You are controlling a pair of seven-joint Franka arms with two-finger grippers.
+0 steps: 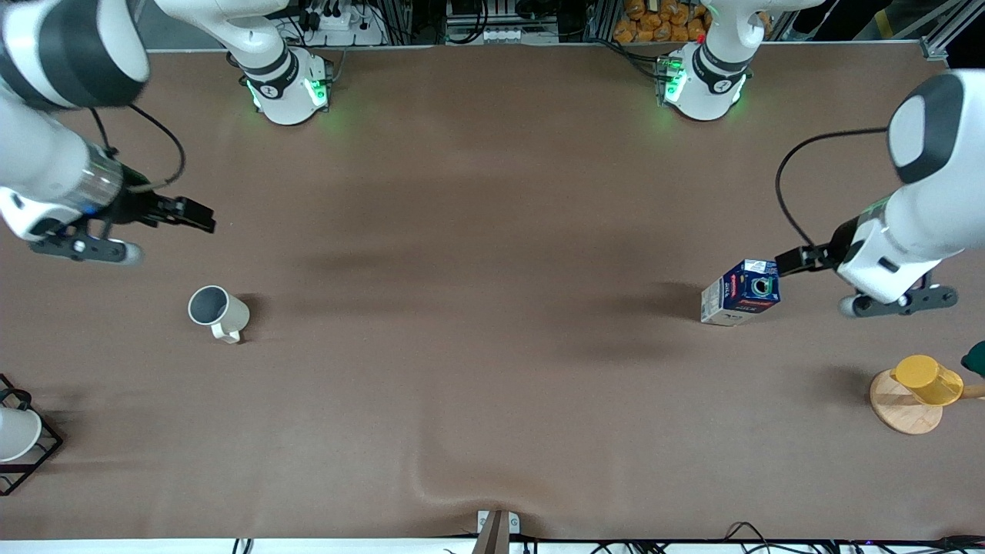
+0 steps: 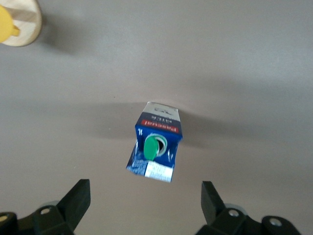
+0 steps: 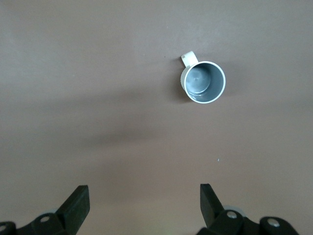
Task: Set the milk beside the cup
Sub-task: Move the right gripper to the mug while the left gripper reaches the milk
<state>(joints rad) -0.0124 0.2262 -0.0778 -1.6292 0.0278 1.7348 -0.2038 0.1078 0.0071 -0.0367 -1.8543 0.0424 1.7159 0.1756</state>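
The left gripper (image 2: 145, 203) has its two black fingers (image 2: 78, 196) spread wide apart with nothing between them, low in the left wrist view. It hangs in the air over the tabletop (image 1: 477, 308), just beside the milk carton (image 1: 740, 292), at the middle right of the front view (image 1: 789, 260). The milk carton (image 2: 156, 144) stands upright on the tabletop. It has a dark blue top part, a red band, a white lower part and a green round cap. It sits in the middle of the left wrist view, between the lines of the two fingers but not touched by them. The right gripper (image 3: 145, 203) also has its black fingers (image 3: 78, 198) wide apart and holds nothing. In the front view it is at the upper left (image 1: 192, 215), up in the air over bare tabletop. The off-white mug (image 1: 218, 310) stands lower in that frame, at the middle left, upright, with a grey inside and a small handle. In the right wrist view the mug (image 3: 203, 82) shows in the upper right part. The milk carton and the mug are well apart, near opposite ends of the tabletop. At the lower right of the front view a yellow cup (image 1: 927, 378) hangs on a wooden stand with a round base. At the lower left edge a white cup (image 1: 15, 432) sits in a black wire rack (image 1: 38, 454).
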